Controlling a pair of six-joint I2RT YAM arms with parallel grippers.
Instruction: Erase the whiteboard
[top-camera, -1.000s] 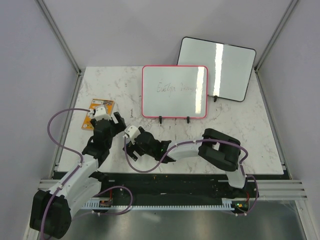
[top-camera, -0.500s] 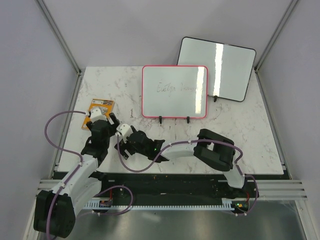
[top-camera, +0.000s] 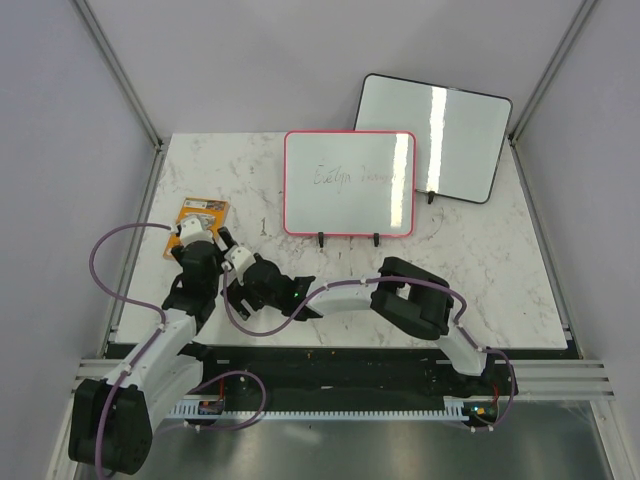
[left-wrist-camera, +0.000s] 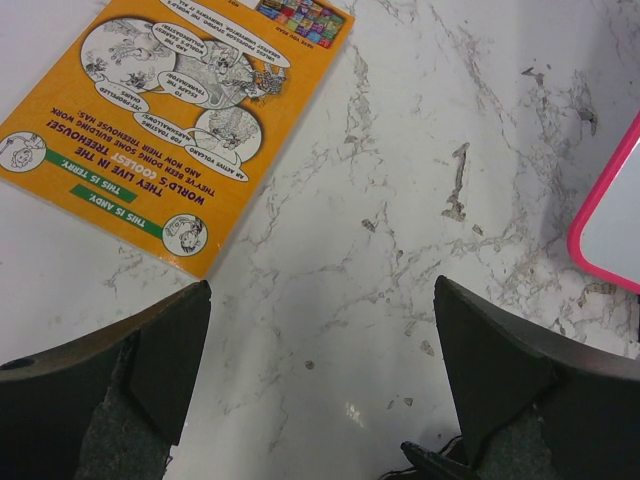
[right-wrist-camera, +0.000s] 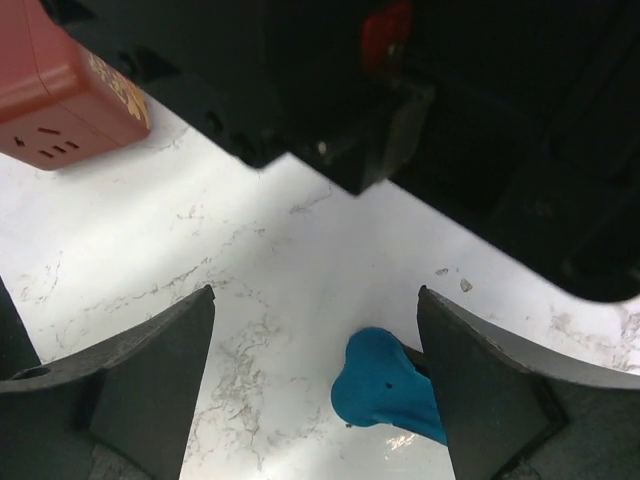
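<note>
The whiteboard (top-camera: 348, 183) with a pink frame stands upright on small black feet at the back middle, with faint dark handwriting near its top. Its pink corner (left-wrist-camera: 606, 214) shows at the right edge of the left wrist view. My left gripper (top-camera: 222, 243) (left-wrist-camera: 322, 300) is open and empty over bare marble. My right gripper (top-camera: 238, 284) (right-wrist-camera: 315, 300) is open, low over the table beside the left arm. A blue rounded object (right-wrist-camera: 385, 391) lies on the marble between its jaws, against the right finger (right-wrist-camera: 490, 400), partly hidden by it.
A black-framed whiteboard (top-camera: 432, 138) leans behind and right of the pink one. An orange booklet (top-camera: 197, 225) (left-wrist-camera: 165, 120) lies flat at the left. The left arm's black body (right-wrist-camera: 420, 90) hangs close ahead of the right gripper, and a red-brown block stands on the table there.
My right gripper has moved a little left, still beside the left arm. My left gripper has drawn back and a little left.
</note>
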